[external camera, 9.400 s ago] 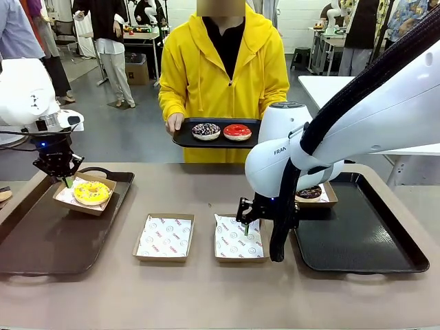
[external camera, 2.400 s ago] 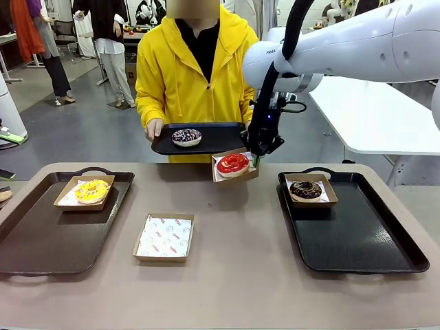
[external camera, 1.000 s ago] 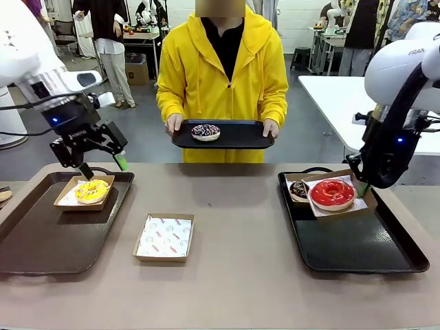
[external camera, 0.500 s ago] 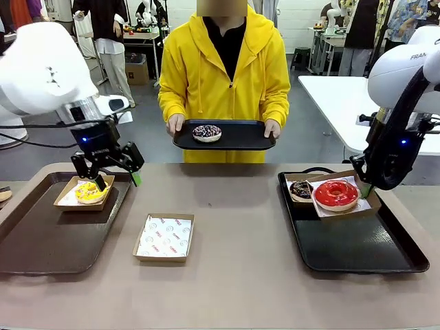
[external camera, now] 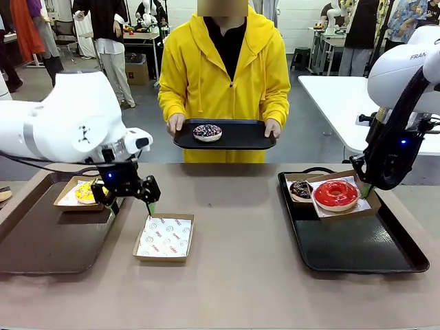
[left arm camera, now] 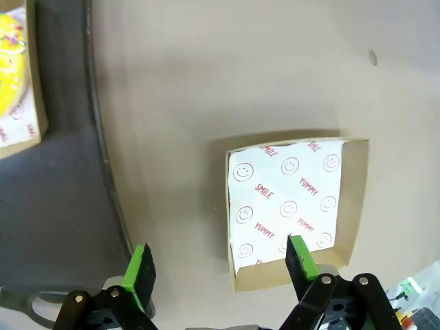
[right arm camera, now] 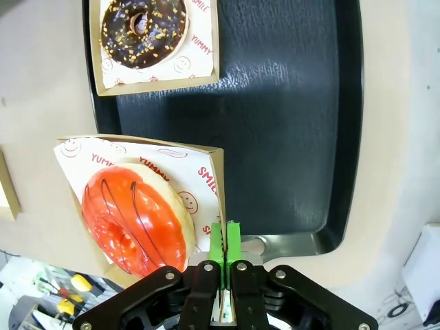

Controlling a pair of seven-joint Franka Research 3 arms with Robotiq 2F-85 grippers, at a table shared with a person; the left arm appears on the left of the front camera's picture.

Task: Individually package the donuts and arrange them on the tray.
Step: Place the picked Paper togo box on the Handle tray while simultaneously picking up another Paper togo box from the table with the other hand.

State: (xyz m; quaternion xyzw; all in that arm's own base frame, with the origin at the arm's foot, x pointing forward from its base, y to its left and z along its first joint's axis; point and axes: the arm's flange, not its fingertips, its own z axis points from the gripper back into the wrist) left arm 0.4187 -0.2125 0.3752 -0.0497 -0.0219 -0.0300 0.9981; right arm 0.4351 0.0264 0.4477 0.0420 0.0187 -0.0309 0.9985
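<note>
The red donut (external camera: pixel 335 193) lies in a paper-lined box (right arm camera: pixel 218 185). The right gripper (right arm camera: pixel 224 247) is clamped tight on one wall of that box and holds it tilted over the far end of the right tray (external camera: pixel 371 247), beside the boxed chocolate donut (external camera: pixel 300 190), probably to set it down there. The yellow donut (external camera: pixel 84 192) is boxed on the left tray (external camera: pixel 48 240). The sprinkled donut (external camera: pixel 206 131) waits on the person's tray (external camera: pixel 240 137). I'd guess that is why the left gripper (external camera: pixel 129 206), spread wide and holding nothing, hangs over the empty box (external camera: pixel 163 237) on the table (external camera: pixel 227 289).
</note>
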